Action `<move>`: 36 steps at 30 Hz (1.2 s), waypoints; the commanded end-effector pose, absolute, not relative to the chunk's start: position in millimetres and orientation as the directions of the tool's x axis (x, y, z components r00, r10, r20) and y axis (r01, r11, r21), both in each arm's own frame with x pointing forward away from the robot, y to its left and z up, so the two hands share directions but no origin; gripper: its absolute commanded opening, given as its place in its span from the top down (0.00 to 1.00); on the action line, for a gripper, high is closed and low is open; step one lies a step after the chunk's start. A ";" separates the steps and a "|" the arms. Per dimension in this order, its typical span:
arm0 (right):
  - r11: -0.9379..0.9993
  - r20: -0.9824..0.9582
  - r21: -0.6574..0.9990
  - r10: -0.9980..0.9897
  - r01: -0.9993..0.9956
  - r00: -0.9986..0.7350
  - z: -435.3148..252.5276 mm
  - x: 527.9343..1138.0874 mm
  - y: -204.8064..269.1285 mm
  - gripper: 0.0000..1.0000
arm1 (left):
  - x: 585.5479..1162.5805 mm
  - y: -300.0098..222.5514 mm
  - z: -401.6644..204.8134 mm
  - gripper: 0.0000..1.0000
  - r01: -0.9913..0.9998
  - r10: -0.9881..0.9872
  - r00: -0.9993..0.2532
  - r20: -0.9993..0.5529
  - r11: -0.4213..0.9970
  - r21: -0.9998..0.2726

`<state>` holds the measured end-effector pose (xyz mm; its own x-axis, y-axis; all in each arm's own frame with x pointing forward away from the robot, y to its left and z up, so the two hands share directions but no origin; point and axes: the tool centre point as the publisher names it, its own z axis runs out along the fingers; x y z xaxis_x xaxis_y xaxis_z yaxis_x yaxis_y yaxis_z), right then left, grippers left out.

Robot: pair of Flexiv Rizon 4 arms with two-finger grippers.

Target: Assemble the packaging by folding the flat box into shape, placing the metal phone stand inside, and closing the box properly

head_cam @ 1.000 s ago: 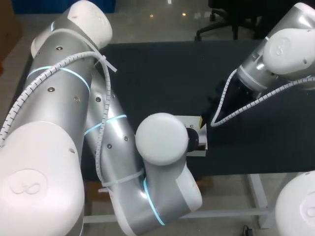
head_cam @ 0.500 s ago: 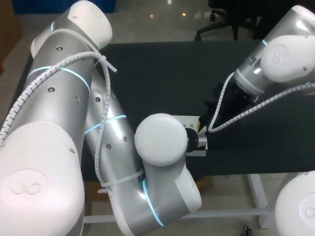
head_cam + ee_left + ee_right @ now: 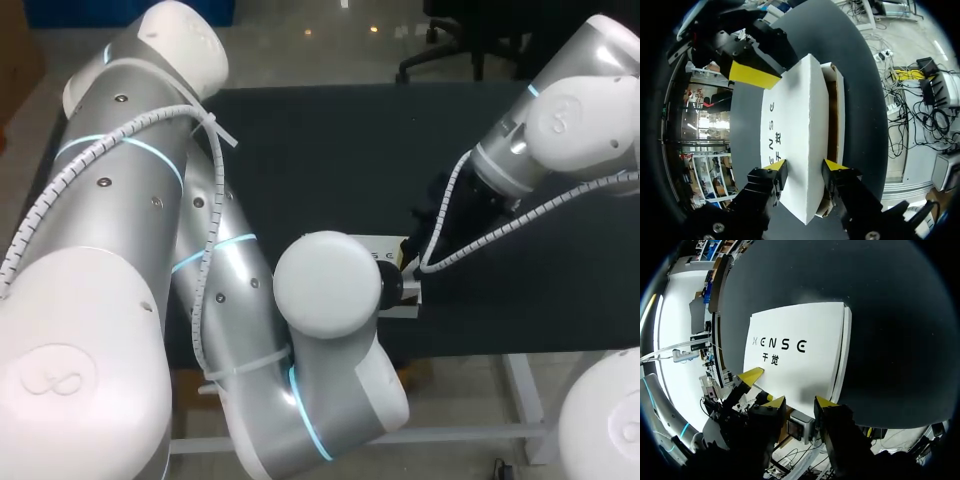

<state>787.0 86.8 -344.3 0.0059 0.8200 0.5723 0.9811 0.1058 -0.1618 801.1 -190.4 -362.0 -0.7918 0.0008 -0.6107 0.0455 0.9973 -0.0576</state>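
Note:
A white printed box (image 3: pixel 795 115) lies flat on the black table, its lid slightly bowed and a brown inner edge (image 3: pixel 832 115) showing along one side. My left gripper (image 3: pixel 805 167) grips the lid's front edge, with one finger on the lid's top and the other at its front flap. At the far corner a yellow fingertip (image 3: pixel 752 75) of my right arm rests on the lid. In the right wrist view the box (image 3: pixel 795 360) lies just ahead of my right gripper (image 3: pixel 799 402), whose fingers stand apart with nothing between them. From overhead only a strip of the box (image 3: pixel 392 248) shows beside my left arm. No phone stand is in view.
The dark tabletop (image 3: pixel 330 150) stretches bare behind and to the right of the box. My bulky left arm (image 3: pixel 330 290) covers the table's near left part and most of the box. The front table edge (image 3: pixel 500 350) runs just below the box.
My right arm has shifted only slightly, at the same height, while its fingertips stay at the box's corner. The box and my left arm have hardly moved.

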 end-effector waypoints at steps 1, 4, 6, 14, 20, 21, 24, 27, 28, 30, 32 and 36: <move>0.104 0.569 -0.161 0.823 0.982 0.006 -344.6 786.4 87.8 0.67 | 798.2 -192.5 -365.6 0.55 0.041 -0.002 -0.787 -0.616 0.998 -0.055; 0.105 0.567 -0.161 0.824 0.981 0.005 -344.7 785.7 88.2 0.67 | 798.4 -192.3 -365.8 0.55 0.040 -0.003 -0.788 -0.616 0.998 -0.056; 0.106 0.567 -0.161 0.824 0.981 0.004 -345.4 784.9 89.2 0.68 | 798.4 -192.2 -365.9 0.55 0.041 -0.003 -0.788 -0.616 0.998 -0.056; 0.110 0.566 -0.163 0.824 0.980 0.001 -346.3 784.2 90.2 0.69 | 798.3 -192.0 -366.1 0.54 0.042 -0.001 -0.788 -0.616 0.998 -0.056; 0.111 0.565 -0.162 0.825 0.981 0.000 -346.7 783.2 90.3 0.71 | 798.2 -191.8 -366.3 0.54 0.041 -0.004 -0.788 -0.616 0.997 -0.059; 0.110 0.565 -0.162 0.825 0.981 0.001 -346.9 783.0 90.2 0.73 | 798.2 -191.8 -366.4 0.54 0.041 -0.004 -0.788 -0.616 0.997 -0.059; 0.110 0.565 -0.164 0.825 0.980 0.002 -347.6 782.7 90.0 0.86 | 798.2 -191.8 -366.7 0.54 0.041 -0.004 -0.788 -0.615 0.997 -0.059; 0.109 0.565 -0.164 0.825 0.980 0.003 -348.2 782.4 89.9 0.96 | 798.2 -191.7 -366.8 0.54 0.040 -0.005 -0.788 -0.615 0.997 -0.059; 0.109 0.565 -0.164 0.825 0.980 0.002 -348.3 782.3 89.9 1.00 | 798.2 -191.6 -366.8 0.54 0.039 -0.006 -0.788 -0.615 0.997 -0.059; 0.110 0.565 -0.163 0.825 0.981 0.001 -348.3 782.0 89.8 1.00 | 798.2 -191.5 -366.8 0.54 0.039 -0.006 -0.788 -0.615 0.997 -0.060; 0.111 0.566 -0.161 0.825 0.981 0.000 -348.3 781.7 89.7 1.00 | 798.1 -191.5 -366.7 0.54 0.040 -0.005 -0.788 -0.616 0.997 -0.059; 0.113 0.564 -0.158 0.826 0.981 -0.004 -348.3 780.6 90.1 1.00 | 798.0 -191.7 -367.2 0.54 0.040 -0.005 -0.788 -0.615 0.997 -0.060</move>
